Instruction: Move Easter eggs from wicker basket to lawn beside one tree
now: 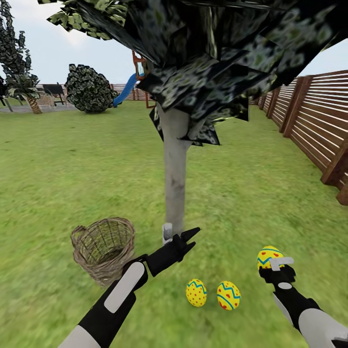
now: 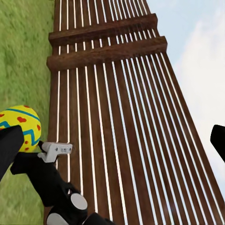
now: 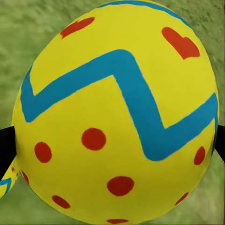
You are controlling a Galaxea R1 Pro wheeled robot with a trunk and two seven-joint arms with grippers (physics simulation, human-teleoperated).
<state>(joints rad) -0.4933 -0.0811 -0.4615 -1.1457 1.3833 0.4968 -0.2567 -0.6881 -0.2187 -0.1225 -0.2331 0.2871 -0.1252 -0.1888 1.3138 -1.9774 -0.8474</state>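
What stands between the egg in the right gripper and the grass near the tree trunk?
Nothing visible. The third egg sits in the right gripper, above bare lawn right of the trunk.

Open grass around the hands, with a tree, a basket and eggs close by.

The right gripper [image 1: 270,261] holds one egg [image 1: 267,255]; the lawn [image 1: 270,183] ahead of it is bare up to the wooden fence [image 1: 314,125]. Two eggs [image 1: 196,293] [image 1: 228,295] lie between the arms. The tree trunk [image 1: 174,169] stands just past the open left gripper [image 1: 191,238]. The wicker basket [image 1: 104,246] sits beside that arm.
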